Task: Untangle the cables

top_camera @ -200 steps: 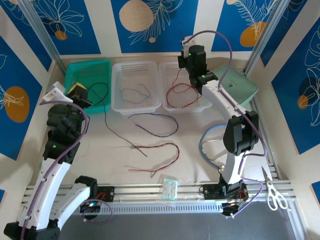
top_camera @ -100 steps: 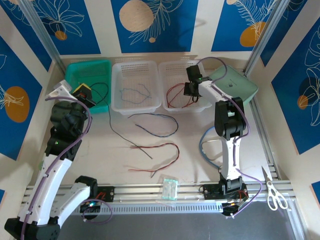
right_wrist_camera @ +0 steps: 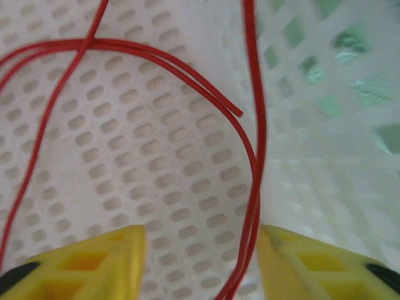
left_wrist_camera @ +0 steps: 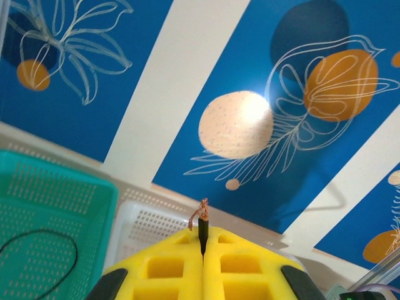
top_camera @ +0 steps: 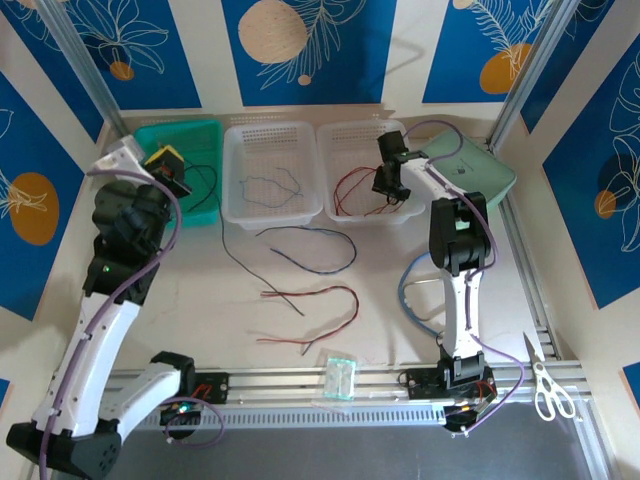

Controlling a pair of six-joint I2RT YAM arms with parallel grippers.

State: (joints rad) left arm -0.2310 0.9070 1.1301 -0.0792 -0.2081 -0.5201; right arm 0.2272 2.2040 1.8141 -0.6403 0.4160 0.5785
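The left gripper (left_wrist_camera: 202, 240) is pinched tight on a black cable (left_wrist_camera: 202, 228), whose frayed copper tip pokes out just past its fingertips. The right gripper (right_wrist_camera: 201, 247) stands parted. A red cable (right_wrist_camera: 252, 156) runs between its fingers, close beside one, on the white basket (right_wrist_camera: 125, 169) floor.

Red cable (right_wrist_camera: 251, 37) cropped at frame edges, black cable (left_wrist_camera: 202, 230) mostly in view outside left claw (left_wrist_camera: 203, 247)
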